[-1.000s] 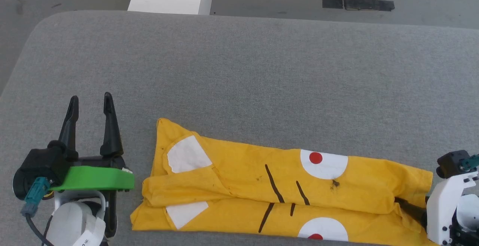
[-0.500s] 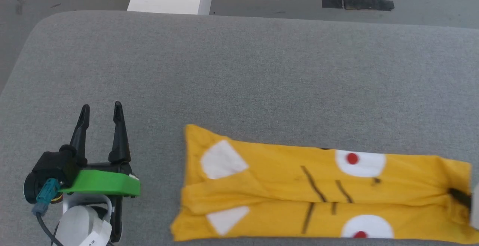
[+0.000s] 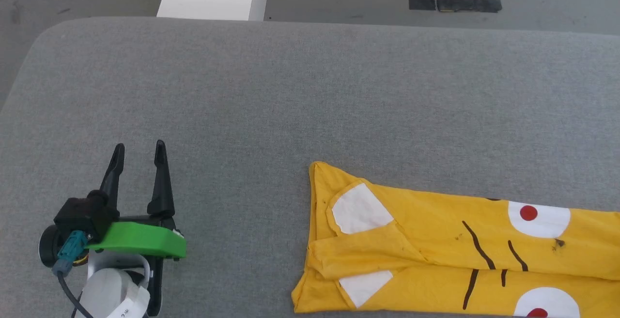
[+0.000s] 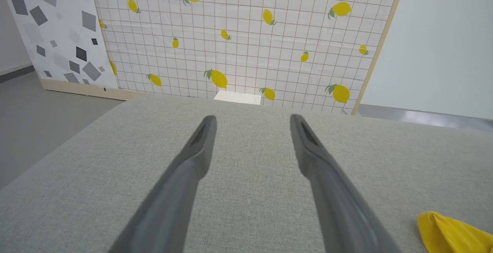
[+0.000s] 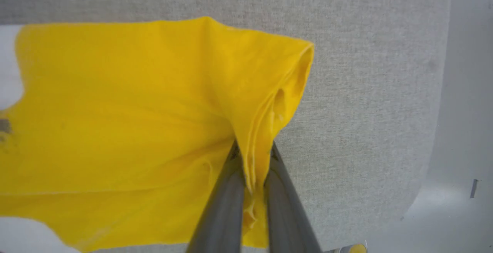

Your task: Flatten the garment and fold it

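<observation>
Right claw (image 5: 253, 147) clamps the garment (image 3: 436, 240), dragging it toward my frame's right, stretching it flat; my left claw (image 3: 139, 144) gapes.

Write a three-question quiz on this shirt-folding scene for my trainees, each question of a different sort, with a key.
1. True or false: the left gripper stands open, apart from the garment.
2. What is shut on the garment's edge? A: the right gripper. B: the left gripper. C: nothing.
3. What colour is the padded surface under the garment?
Key: 1 true; 2 A; 3 grey.
</observation>
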